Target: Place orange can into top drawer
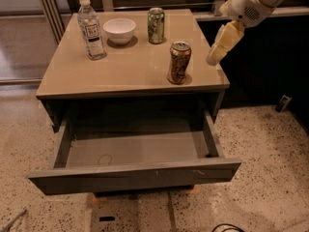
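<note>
The orange can stands upright near the front right of the tan cabinet top. The top drawer is pulled out below it, and its inside shows nothing in it. My gripper hangs from the white arm at the upper right. It sits just right of the can, over the top's right edge, at about can height and apart from the can. It holds nothing that I can see.
A green can, a white bowl and a clear water bottle stand along the back of the top. A dark wall and rail lie behind and to the right. Speckled floor surrounds the cabinet.
</note>
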